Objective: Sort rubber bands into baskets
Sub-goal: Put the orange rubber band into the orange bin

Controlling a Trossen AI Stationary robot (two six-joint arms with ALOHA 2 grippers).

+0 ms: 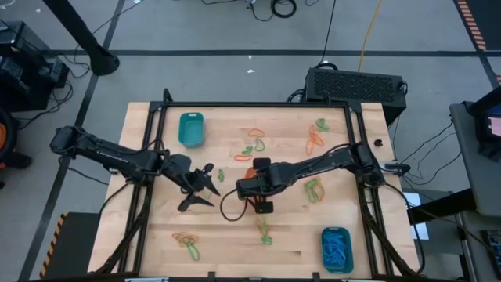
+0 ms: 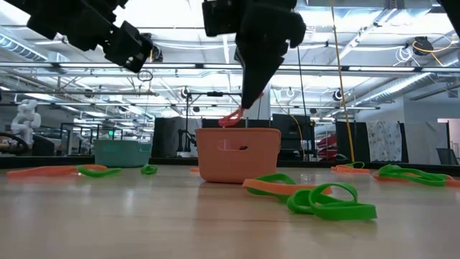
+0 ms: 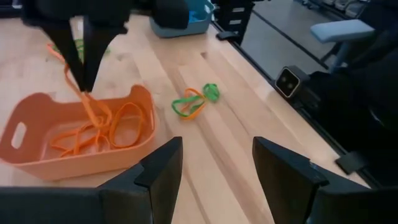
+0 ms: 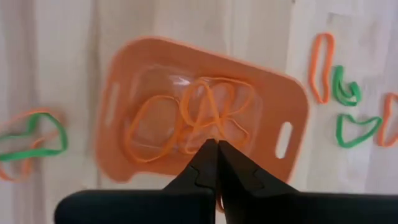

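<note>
The orange basket stands mid-table and holds several orange rubber bands. My right gripper hangs just above it, shut on an orange rubber band; it shows in the low view over the basket. My left gripper floats open to the basket's left, holding nothing. A teal basket stands at the far left. A second teal basket at the near right holds blue bands. Loose orange and green bands lie flat on the table. My right gripper pinches one orange rubber band between its two shut fingertips. The fingers come from above, pointing steeply down over the orange basket. The band hangs below the tips, and its lower part lies among the bands in the basket.
More loose bands lie at the far right, right of the basket, near it and at the near left. A green and orange pair lies beyond my left gripper. A black frame borders the table.
</note>
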